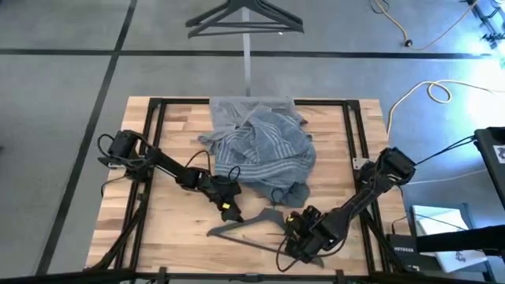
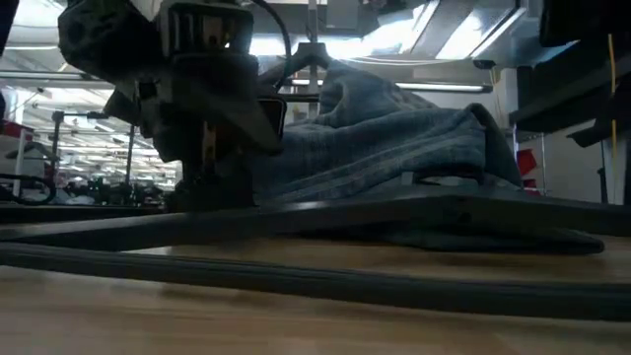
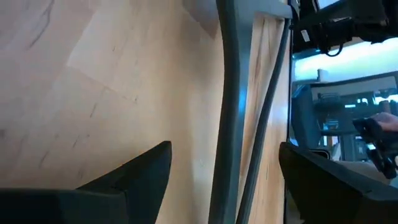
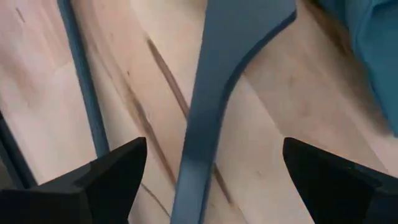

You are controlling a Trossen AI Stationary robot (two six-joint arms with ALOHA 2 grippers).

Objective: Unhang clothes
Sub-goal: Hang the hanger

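Looking down over the wooden table (image 1: 173, 237), we see bare wood along the near edge and down the left side, while the black frame rails (image 1: 154, 126) box in the middle. The striped blue-grey shirt (image 1: 272, 154) lies crumpled at the table's centre, over a plain grey shirt (image 1: 237, 110) that peeks out at the far edge. A dark hanger (image 1: 252, 227) lies flat on the wood just in front of the heap, and more hangers hang from a stand beyond the table. The left gripper (image 1: 229, 207) sits low beside the hanger's near-left end, fingers (image 3: 134, 177) spread wide around the hanger's arm, the shirt just beyond them. The right gripper (image 1: 293, 225) hovers at the hanger's right end, fingers (image 4: 109, 174) wide too, the hanger's flat arm running between them, seemingly untouched though we can't be sure. The shirt's hem lies just past those fingertips.
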